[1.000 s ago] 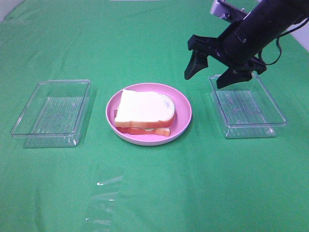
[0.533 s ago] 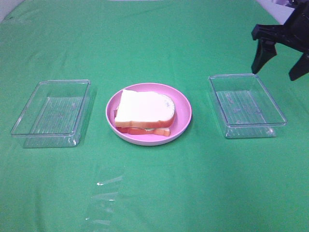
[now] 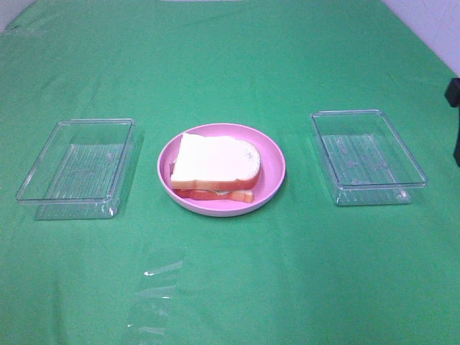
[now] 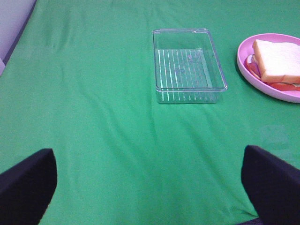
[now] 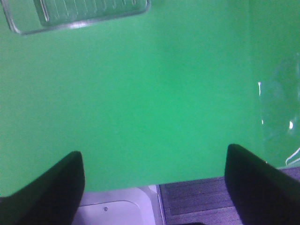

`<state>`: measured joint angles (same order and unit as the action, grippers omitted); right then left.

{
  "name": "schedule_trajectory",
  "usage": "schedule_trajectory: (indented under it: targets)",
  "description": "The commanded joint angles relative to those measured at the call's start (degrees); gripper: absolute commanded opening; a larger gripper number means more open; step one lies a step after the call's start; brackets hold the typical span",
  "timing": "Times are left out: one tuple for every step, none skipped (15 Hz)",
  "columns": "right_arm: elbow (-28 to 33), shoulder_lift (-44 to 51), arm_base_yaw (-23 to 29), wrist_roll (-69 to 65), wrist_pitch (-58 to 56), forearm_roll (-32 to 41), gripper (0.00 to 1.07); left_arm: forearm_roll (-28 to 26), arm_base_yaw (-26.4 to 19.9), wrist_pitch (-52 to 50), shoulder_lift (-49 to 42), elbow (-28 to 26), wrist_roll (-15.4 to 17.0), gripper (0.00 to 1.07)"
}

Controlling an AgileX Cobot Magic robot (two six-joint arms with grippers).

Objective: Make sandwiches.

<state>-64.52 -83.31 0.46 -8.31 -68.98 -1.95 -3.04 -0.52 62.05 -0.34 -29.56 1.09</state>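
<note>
Exterior high: green-covered worktop (image 3: 230,287) with 3 items in a row across the middle. Sandwich (image 3: 214,167) sits on a round pink plate (image 3: 273,162) at the centre, white bread slice on top, reddish and pale green layers showing at its near edge. Clear tray (image 3: 76,167) toward the left edge, second clear tray (image 3: 368,156) toward the right edge, both well apart from the plate. Only a dark sliver of the right arm (image 3: 456,122) shows at the right border (gripper itself not visible here).

Left wrist: left gripper (image 4: 150,185) spread wide, 2 black fingertips at the lower corners of the view, nothing between them, hanging over bare green cloth. The left-side tray (image 4: 189,65) lies ahead, plate and sandwich (image 4: 277,60) to the right of it.

Right wrist: right gripper (image 5: 154,183) spread too, holding nothing, positioned over the worktop's edge with floor visible below. Corner of a tray (image 5: 77,14) in view.
</note>
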Motion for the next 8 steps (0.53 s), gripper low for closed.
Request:
schedule_trajectory:
  targets:
    - [9.51, 11.97, -0.06, -0.29, 1.6, -0.34, 0.8, 0.11, -0.11, -0.34, -1.2, 0.0, 0.17, 1.0]
    - [13.35, 18.51, -0.06, -0.34, 3.09, -0.34, 0.8, 0.11, -0.11, -0.34, -1.2, 0.0, 0.17, 1.0]
    - [16.33, 24.18, -0.06, -0.4, 4.07, -0.34, 0.8, 0.11, -0.11, -0.34, -1.2, 0.0, 0.17, 1.0]
    - [19.08, 30.02, -0.06, -0.17, 4.76, -0.4, 0.8, 0.11, -0.11, -0.34, -1.2, 0.0, 0.17, 1.0]
    - [21.26, 34.72, -0.06, 0.0, 6.07, -0.46, 0.8, 0.11, -0.11, -0.34, -1.2, 0.0, 0.17, 1.0]
    - [23.43, 39.65, -0.06, 0.57, 7.56, -0.46, 0.8, 0.11, -0.11, -0.34, -1.2, 0.0, 0.17, 1.0]
    - [25.38, 44.06, -0.06, 0.63, 8.59, -0.46, 0.8, 0.11, -0.11, -0.34, -1.2, 0.0, 0.17, 1.0]
    - [26.3, 46.47, -0.06, 0.63, 8.71, -0.52, 0.8, 0.11, -0.11, -0.34, -1.2, 0.0, 0.17, 1.0]
